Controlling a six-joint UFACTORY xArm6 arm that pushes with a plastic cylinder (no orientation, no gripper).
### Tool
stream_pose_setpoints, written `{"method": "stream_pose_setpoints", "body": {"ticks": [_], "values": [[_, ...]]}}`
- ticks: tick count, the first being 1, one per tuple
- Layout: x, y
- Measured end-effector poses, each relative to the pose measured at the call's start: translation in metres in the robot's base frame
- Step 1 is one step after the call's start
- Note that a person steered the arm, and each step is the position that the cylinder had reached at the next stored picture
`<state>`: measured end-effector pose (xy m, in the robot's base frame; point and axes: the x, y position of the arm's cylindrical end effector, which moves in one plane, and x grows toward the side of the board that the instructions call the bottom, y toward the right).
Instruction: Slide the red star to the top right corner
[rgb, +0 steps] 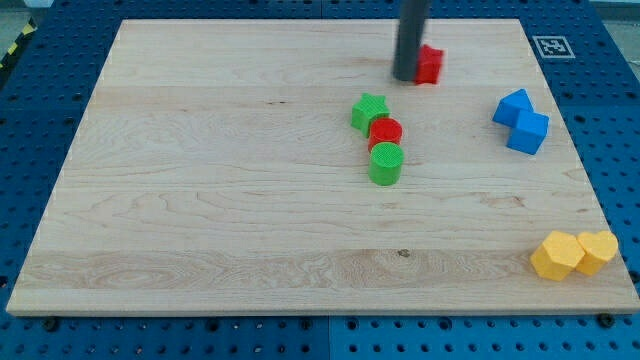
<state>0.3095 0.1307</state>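
Note:
The red star (430, 64) lies on the wooden board (200, 200) near the view's top, right of centre. My tip (406, 77) stands right against the star's left side and hides part of it. Below and to the left, a green star (367, 111), a red cylinder (386, 131) and a green cylinder (385, 163) form a slanted row touching one another.
Two blue blocks (521, 120) sit together at the view's right. Two yellow blocks (573, 253) sit together at the bottom right corner. A black-and-white marker tag (552, 46) is at the board's top right corner.

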Motion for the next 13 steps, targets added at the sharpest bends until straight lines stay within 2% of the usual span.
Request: {"method": "stream_pose_setpoints", "body": {"ticks": [2,4,6,7,9,11,12,13], "values": [[0.007,-0.016],[-0.026,0.066],[-0.023,0.056],[-0.034,0.087],[-0.032,0.082],[-0.041,0.106],[-0.04,0.09],[-0.039,0.042]]}}
